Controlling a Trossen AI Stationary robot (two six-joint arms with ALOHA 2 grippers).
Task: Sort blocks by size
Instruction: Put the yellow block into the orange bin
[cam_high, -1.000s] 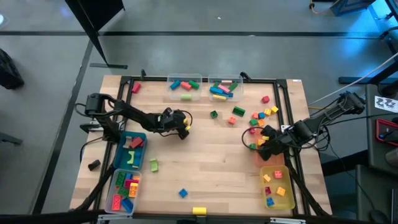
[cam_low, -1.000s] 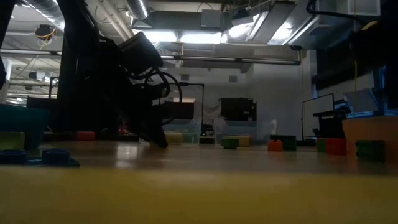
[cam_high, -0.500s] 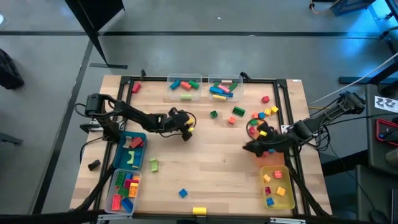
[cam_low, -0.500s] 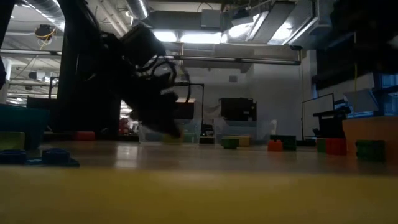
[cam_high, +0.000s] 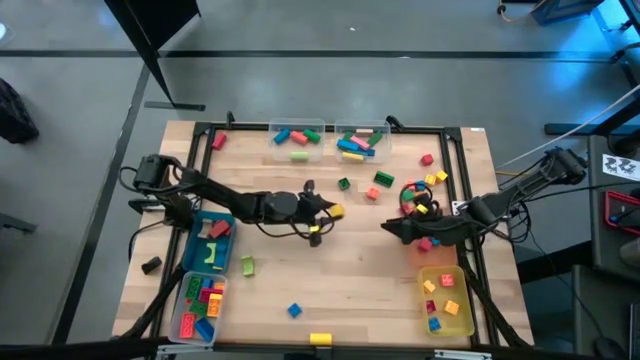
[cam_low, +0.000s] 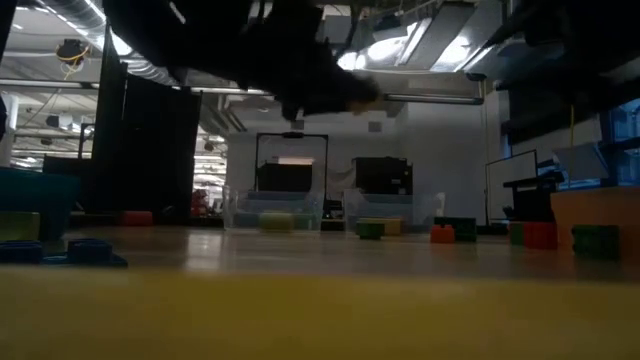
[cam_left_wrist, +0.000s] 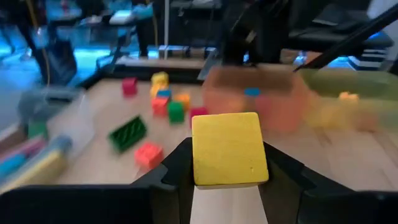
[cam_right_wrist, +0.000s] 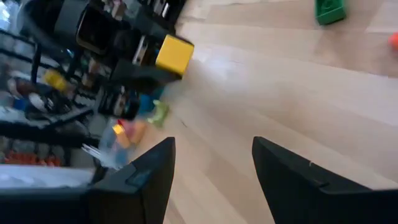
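Observation:
My left gripper (cam_high: 330, 211) is over the table's middle, shut on a yellow cube (cam_left_wrist: 229, 148), which also shows in the right wrist view (cam_right_wrist: 174, 55). My right gripper (cam_high: 388, 231) is open and empty just right of the middle, and points toward the left gripper; its fingers (cam_right_wrist: 149, 174) stand apart over bare wood. Loose blocks lie on the table at the far right: a green bar (cam_high: 384, 179), a small green one (cam_high: 344, 184), an orange one (cam_high: 372, 194) and a mixed cluster (cam_high: 415, 200). My left gripper pinches the yellow cube by two opposite sides (cam_left_wrist: 198, 155) between its two fingers. The fingers come about level from the table's left. The cube is lifted clear of the table, one flat face toward the wrist camera.
Two clear bins (cam_high: 298, 138) (cam_high: 362, 140) with bars stand at the far edge. A blue bin (cam_high: 212, 243) and a bin of mixed blocks (cam_high: 200, 305) stand near left, a yellow bin (cam_high: 445, 300) near right. A green (cam_high: 247, 265), a blue (cam_high: 294, 311) and a yellow block (cam_high: 320, 339) lie near the front.
My left gripper has gone toward the table's right and up with the yellow cube, which it has just closed on. My right gripper has gone toward the table's left, away from the yellow bin, toward the table's middle.

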